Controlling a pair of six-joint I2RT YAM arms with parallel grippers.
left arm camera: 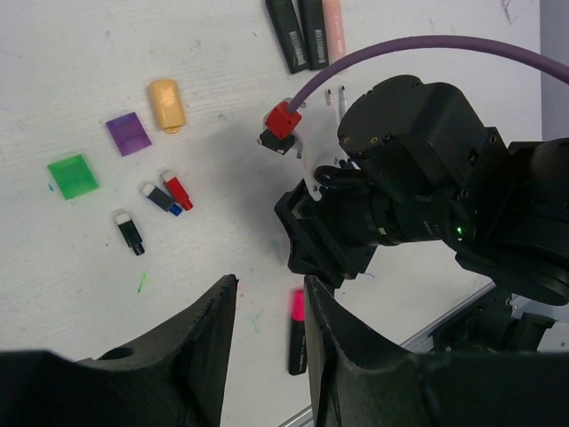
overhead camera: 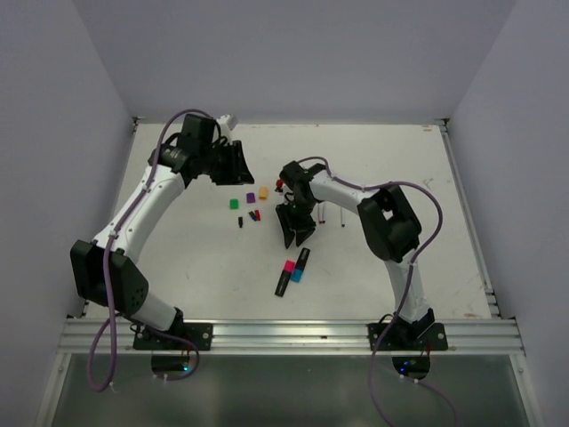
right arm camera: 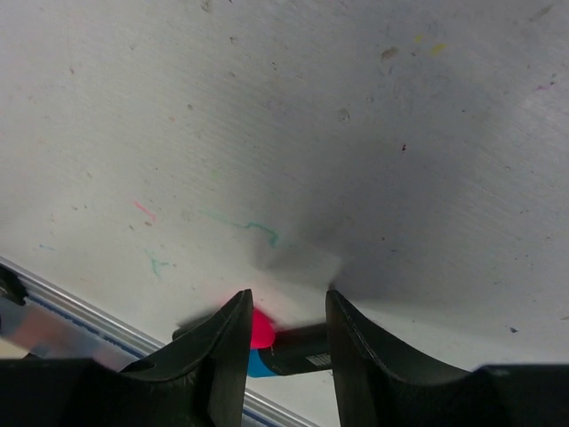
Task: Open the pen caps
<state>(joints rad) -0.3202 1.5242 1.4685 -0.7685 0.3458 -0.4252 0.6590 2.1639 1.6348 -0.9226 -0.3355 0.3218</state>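
A pink-capped highlighter (overhead camera: 286,274) and a blue-capped one (overhead camera: 300,265) lie side by side at the table's middle. My right gripper (overhead camera: 296,229) hangs open and empty just behind them. Its wrist view shows the pink cap (right arm camera: 260,327), the blue cap (right arm camera: 258,363) and a black barrel (right arm camera: 302,342) between the jaws (right arm camera: 287,302), farther off. Loose caps lie apart: green (overhead camera: 234,203), purple (overhead camera: 251,197), orange (overhead camera: 263,191), and tiny red, blue and black ones (left arm camera: 178,189). My left gripper (overhead camera: 233,165) is open and empty above them (left arm camera: 271,285).
Black barrels (left arm camera: 298,36) and a peach one (left arm camera: 333,27) lie behind the right arm (left arm camera: 418,187), with three thin white pens (overhead camera: 343,218) beside it. The aluminium rail (overhead camera: 284,334) runs along the near edge. White walls enclose the table.
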